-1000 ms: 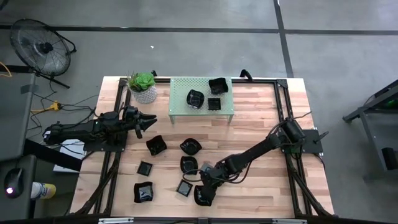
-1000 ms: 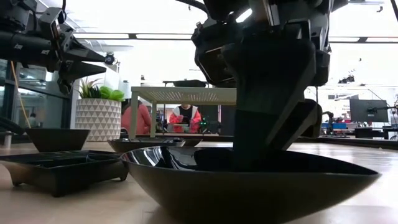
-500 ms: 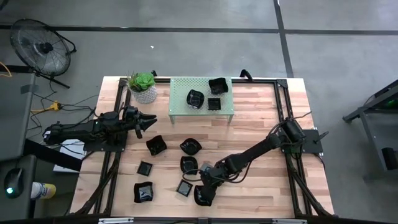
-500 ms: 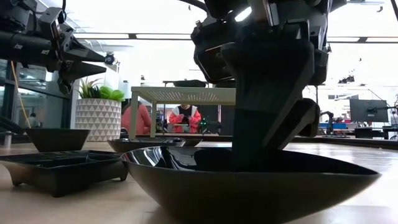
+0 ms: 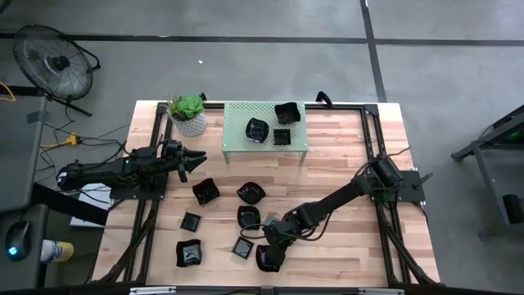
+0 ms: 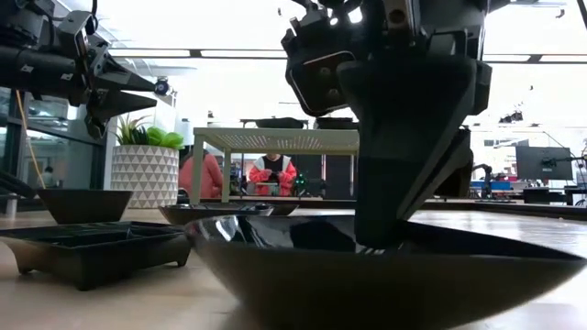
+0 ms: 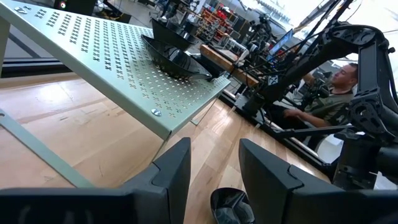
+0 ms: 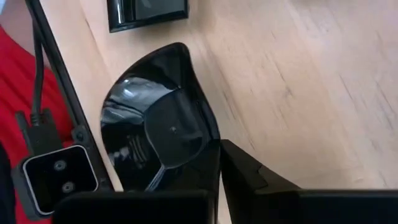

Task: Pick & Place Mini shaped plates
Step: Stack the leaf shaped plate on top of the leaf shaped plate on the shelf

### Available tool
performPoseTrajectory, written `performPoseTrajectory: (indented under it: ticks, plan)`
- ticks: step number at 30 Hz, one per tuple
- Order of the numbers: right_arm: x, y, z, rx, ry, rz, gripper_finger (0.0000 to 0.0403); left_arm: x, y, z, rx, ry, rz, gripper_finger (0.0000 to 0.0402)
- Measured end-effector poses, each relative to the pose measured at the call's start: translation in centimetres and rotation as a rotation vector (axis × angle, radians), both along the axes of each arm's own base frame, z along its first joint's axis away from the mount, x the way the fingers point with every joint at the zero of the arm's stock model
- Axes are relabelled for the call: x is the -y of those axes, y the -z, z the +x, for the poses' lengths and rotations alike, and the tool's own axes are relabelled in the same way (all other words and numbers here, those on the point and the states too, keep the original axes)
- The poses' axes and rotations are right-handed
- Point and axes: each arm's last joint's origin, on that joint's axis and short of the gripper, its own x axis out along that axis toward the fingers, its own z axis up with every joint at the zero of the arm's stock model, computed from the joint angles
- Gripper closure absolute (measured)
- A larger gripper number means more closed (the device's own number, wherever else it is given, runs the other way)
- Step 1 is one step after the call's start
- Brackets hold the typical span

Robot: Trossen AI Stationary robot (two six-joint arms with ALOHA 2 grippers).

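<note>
Slippage is my main worry: my right gripper [image 5: 270, 248] is pinched shut on the thin rim of a glossy black dish [image 5: 266, 258] at the near edge of the tabletop [image 5: 344, 164], and so narrow a bite on a slick wall could let it tilt or drop on the lift. A swing could knock the small square dish [image 5: 242, 247] just beside it, while my left gripper [image 5: 199, 156] waits part open near the plant [image 5: 189, 112].

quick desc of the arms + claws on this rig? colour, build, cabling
Both arms are dark, near-black, built from jointed tubular links. The left claw and right claw each have two flat, angular black fingers. The wrist blocks are boxy. Loose black cabling loops around the right arm.
</note>
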Motion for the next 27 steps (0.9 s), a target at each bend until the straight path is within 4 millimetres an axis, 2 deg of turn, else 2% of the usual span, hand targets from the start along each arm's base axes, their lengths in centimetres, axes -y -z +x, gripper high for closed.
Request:
performPoseTrajectory:
  ticks: [11, 15, 20, 27]
  plan:
    - [0.3, -2.1, -0.5, 0.045, -0.019, -0.032, 0.0401, 0.0, 0.0, 0.0, 0.000, 0.000, 0.000, 0.0268]
    - [0.9, -3.5, -0.6, 0.075, -0.020, -0.032, 0.0401, 0.0, 0.0, 0.0, 0.000, 0.000, 0.000, 0.0268]
    - [2.7, -5.6, -0.6, 0.116, -0.013, -0.050, 0.0402, 0.0, 0.0, 0.0, 0.000, 0.000, 0.000, 0.0268]
    - [6.4, -9.0, -0.5, 0.209, 0.011, -0.079, 0.0402, 0.0, 0.0, 0.0, -0.001, 0.000, 0.000, 0.0268]
